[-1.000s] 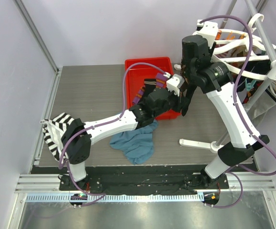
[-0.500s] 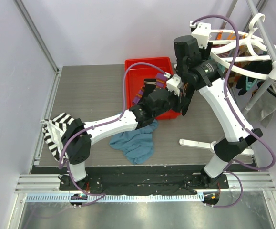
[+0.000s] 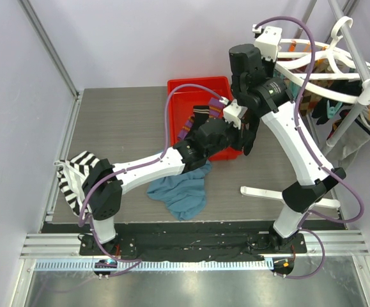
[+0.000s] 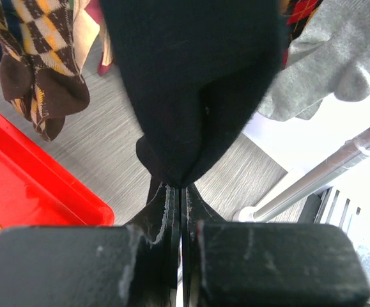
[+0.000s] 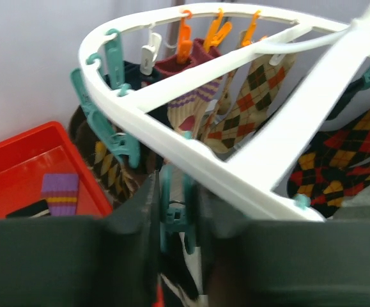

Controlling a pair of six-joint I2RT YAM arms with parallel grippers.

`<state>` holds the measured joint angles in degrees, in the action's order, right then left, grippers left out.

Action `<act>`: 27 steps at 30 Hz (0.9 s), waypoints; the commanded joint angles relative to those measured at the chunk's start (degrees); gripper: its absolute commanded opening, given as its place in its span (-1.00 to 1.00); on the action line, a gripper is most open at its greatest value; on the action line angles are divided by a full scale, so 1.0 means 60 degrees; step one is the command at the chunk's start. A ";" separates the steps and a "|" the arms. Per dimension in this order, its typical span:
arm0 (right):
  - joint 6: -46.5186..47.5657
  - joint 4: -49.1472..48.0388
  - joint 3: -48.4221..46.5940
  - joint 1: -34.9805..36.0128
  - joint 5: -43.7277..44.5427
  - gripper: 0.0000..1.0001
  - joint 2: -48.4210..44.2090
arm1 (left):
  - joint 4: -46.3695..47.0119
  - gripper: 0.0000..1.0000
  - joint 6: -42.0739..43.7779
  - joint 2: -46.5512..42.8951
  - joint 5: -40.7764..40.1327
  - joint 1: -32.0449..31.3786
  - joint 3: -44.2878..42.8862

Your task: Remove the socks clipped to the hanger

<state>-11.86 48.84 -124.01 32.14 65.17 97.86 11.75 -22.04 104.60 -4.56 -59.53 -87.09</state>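
Note:
The white hanger (image 3: 312, 48) hangs at the far right, with socks under teal and orange clips. My left gripper (image 3: 246, 139) is shut on the middle of a plain black sock (image 4: 191, 83) that hangs down from the hanger; its jaws meet well above the sock's tip (image 4: 179, 192). My right gripper (image 5: 175, 192) is up at the hanger frame (image 5: 236, 153), its jaws pressed on a teal clip (image 5: 172, 214) below the rim. Purple-striped (image 5: 194, 89) and argyle socks (image 5: 255, 89) hang behind it. An argyle sock (image 4: 31, 64) hangs left of the black one.
A red tray (image 3: 197, 86) holds a purple-striped sock (image 5: 60, 192). A blue cloth (image 3: 181, 192) lies near the front. A black-and-white striped cloth (image 3: 73, 176) sits at the left edge. The stand's white foot (image 3: 261, 192) and metal pole (image 4: 325, 173) are at the right.
My right gripper has moved a little to the left, and the hanger has swung with it. The left arm has stayed still, holding the black sock.

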 commanded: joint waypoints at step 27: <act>0.0482 -0.1827 0.1946 -0.0142 -0.2262 -0.89 -0.2145 | -0.1780 -1.00 -0.1394 0.0626 0.0348 0.3270 -0.0323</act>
<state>-10.17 41.32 -113.75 31.44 56.31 87.70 3.92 -29.04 105.47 -4.54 -41.32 -85.43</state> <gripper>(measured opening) 0.245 0.022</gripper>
